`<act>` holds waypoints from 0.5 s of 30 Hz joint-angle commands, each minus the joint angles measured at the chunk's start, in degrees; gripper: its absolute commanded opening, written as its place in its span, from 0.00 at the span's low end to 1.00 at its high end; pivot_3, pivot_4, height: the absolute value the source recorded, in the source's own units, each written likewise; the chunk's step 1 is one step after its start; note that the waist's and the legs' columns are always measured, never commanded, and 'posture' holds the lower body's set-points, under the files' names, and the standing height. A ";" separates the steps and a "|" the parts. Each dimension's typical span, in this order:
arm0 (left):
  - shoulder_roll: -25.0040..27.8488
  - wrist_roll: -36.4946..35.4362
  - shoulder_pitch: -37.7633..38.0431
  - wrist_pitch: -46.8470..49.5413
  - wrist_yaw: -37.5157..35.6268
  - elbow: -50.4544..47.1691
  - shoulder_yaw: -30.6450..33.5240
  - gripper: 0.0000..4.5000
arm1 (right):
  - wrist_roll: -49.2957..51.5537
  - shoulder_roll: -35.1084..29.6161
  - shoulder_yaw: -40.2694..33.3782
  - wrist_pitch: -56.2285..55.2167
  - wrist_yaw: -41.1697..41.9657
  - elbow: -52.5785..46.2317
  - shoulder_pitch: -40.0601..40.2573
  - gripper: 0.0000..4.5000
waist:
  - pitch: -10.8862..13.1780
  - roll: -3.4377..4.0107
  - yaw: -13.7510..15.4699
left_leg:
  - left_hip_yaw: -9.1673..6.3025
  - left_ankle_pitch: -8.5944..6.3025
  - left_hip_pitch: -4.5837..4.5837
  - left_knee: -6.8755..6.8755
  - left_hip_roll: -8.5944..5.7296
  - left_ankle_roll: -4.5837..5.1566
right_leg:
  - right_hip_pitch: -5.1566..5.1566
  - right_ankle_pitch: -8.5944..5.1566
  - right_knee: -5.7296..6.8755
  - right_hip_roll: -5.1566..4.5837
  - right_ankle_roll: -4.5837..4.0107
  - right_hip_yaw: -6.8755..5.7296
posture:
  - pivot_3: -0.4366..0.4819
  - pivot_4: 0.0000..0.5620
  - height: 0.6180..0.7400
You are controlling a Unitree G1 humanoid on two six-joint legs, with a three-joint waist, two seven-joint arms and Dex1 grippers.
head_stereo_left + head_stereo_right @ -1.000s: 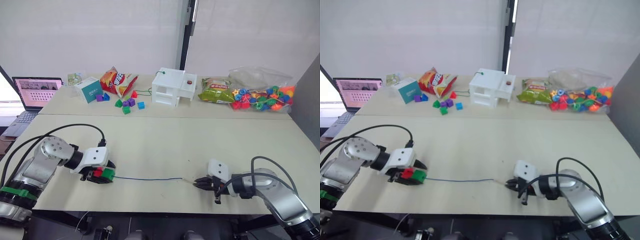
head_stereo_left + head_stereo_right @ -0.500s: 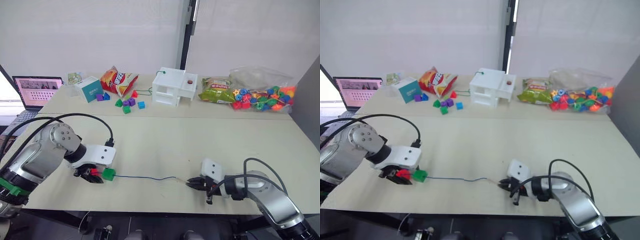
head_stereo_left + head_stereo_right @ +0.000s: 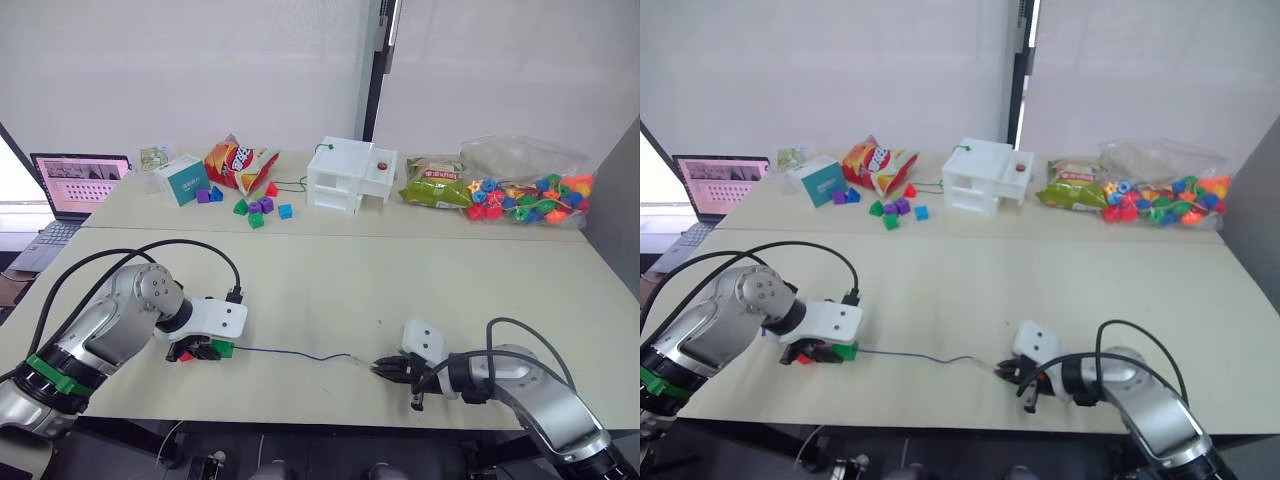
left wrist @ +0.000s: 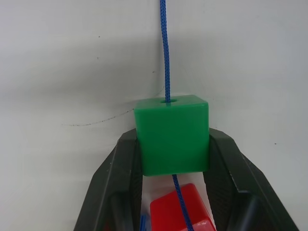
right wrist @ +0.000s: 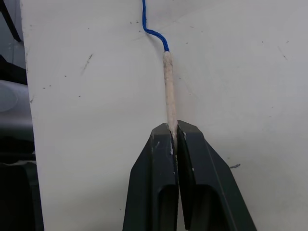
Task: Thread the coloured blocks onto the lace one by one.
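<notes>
Head stereo pair: high above the near table (image 3: pixel 330 290) edge, facing forward and down; far wall at 12 o'clock.
Left wrist: very near, looking along its fingers (image 4: pixel 120 183) at the green block (image 4: pixel 172 134), lace (image 4: pixel 164 48) running to 12 o'clock.
Right wrist: very near, over the lace's pale tip (image 5: pixel 169 91).
Shared: the lace crosses all views.

Green block (image 4: pixel 172 134), red block (image 4: pixel 182 209) threaded on lace (image 3: pixel 295 353).
</notes>
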 commanded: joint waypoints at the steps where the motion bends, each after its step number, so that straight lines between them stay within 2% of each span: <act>1: -0.95 0.40 1.82 -0.20 0.02 -0.34 -1.54 0.27 | 0.81 -1.05 -1.29 -0.27 0.08 -1.82 0.14 0.00 | -0.03 0.05 -0.02 | 0.00 0.00 0.00 0.00 0.00 0.00 | 0.00 0.00 0.01 0.00 0.00 0.00 | 0.48 0.27 1.00; 8: -0.63 0.73 2.63 -2.09 -0.17 0.74 -0.75 0.27 | 0.71 -2.58 -1.39 -0.52 0.66 -1.48 0.45 0.00 | -0.05 0.08 -0.04 | 0.00 0.00 0.00 0.00 -0.01 0.00 | 0.00 0.00 0.01 -0.01 0.00 0.01 | 0.48 0.27 1.00; 15: 1.88 1.86 4.39 -6.68 0.47 4.97 0.86 0.27 | -1.57 -11.37 -10.21 -6.72 1.61 9.45 5.50 0.00 | -0.10 0.16 -0.13 | 0.05 -0.01 0.07 -0.01 0.01 0.02 | 0.06 0.00 -0.01 -0.01 0.00 0.04 | 0.48 0.27 1.00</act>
